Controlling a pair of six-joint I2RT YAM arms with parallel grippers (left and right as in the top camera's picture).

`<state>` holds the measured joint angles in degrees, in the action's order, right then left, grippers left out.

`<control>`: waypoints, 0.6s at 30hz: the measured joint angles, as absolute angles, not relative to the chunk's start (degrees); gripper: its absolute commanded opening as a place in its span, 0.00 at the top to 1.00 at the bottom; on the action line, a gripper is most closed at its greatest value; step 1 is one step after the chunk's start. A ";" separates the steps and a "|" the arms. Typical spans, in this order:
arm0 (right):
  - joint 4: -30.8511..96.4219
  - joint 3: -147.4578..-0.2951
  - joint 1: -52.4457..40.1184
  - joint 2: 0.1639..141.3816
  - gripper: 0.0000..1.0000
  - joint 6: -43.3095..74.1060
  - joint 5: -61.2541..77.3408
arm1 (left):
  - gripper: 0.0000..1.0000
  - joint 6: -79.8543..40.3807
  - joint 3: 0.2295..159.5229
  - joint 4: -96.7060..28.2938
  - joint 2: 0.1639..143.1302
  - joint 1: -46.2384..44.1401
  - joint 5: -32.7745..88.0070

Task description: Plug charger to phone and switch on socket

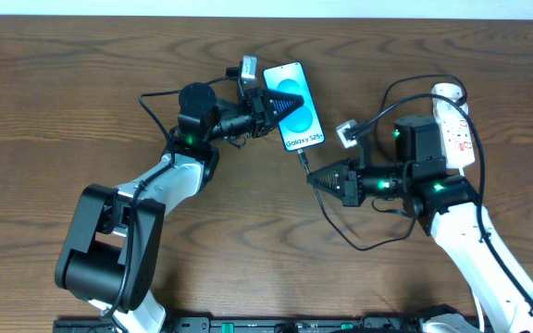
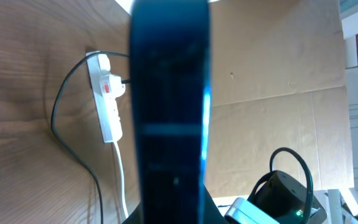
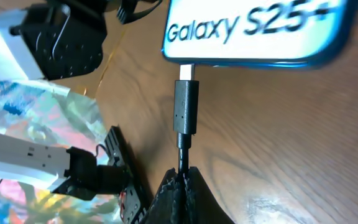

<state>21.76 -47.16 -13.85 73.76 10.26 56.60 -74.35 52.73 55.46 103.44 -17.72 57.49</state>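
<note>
The phone (image 1: 296, 104) is held up above the table's middle, its light blue screen reading "Galaxy S25+". My left gripper (image 1: 273, 104) is shut on the phone's left long edge; in the left wrist view the phone (image 2: 169, 112) fills the centre as a dark edge-on slab. My right gripper (image 1: 312, 178) is shut on the thin black charger (image 3: 186, 106) cable just behind its connector. The connector's metal tip (image 3: 186, 71) meets the bottom edge of the phone (image 3: 260, 28). The white socket (image 1: 455, 120) lies at the far right; the socket (image 2: 107, 93) shows a red switch.
The charger's slack cable (image 1: 364, 246) loops on the wood between the right arm and the phone. The left arm's black base (image 1: 109, 245) stands at the front left. A cardboard wall (image 2: 278, 74) rises behind the table in the left wrist view.
</note>
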 measured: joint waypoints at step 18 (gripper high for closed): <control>22.90 -47.16 -13.45 73.76 0.99 10.26 52.64 | 0.93 -74.24 52.73 55.48 103.44 -17.74 57.76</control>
<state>22.90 -47.16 -13.45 73.76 10.26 52.64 -74.24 52.73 55.48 103.44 -17.74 57.76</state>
